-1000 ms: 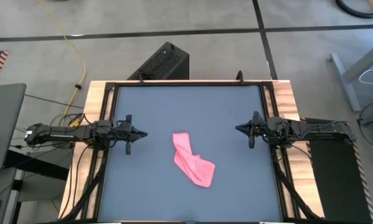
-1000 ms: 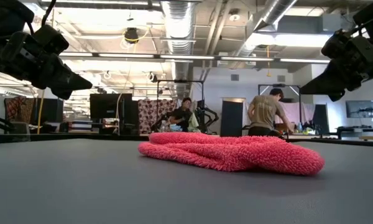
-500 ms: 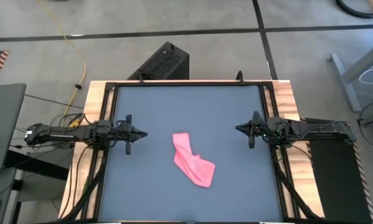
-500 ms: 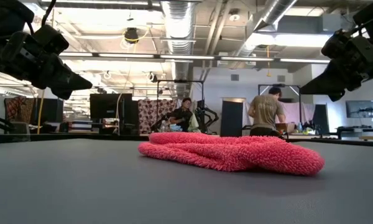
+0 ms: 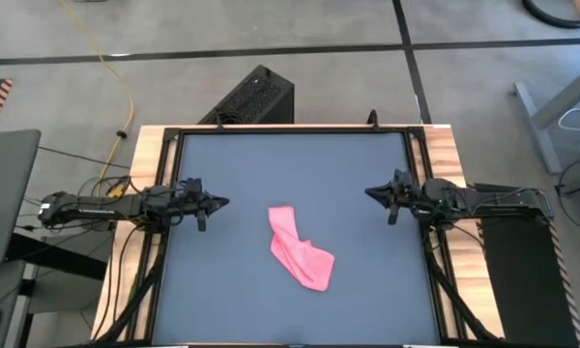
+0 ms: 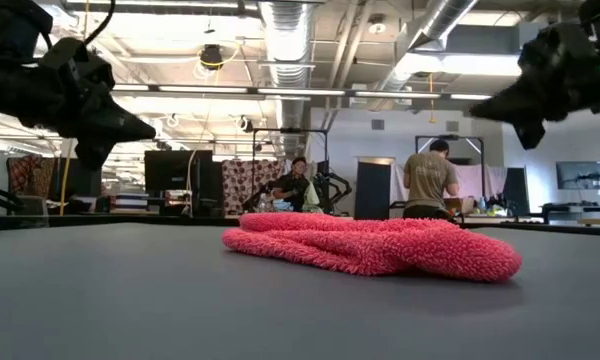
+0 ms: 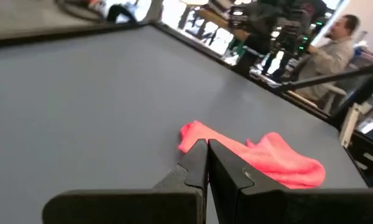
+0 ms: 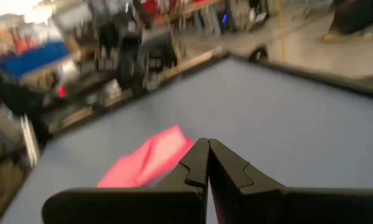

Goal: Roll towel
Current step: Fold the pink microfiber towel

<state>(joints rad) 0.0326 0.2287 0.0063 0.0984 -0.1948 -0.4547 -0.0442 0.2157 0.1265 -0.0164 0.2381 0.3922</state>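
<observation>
Lying crumpled in a long, bent strip near the middle of the table (image 5: 232,164), the towel (image 5: 301,250) rests flat and untouched. Left gripper (image 5: 222,203) hovers above the table's left side, well apart from the towel, fingers pressed together, holding nothing. Right gripper (image 5: 368,193) hovers above the right side, also well apart, fingers nearly touching, holding nothing. Both point inward toward the towel
</observation>
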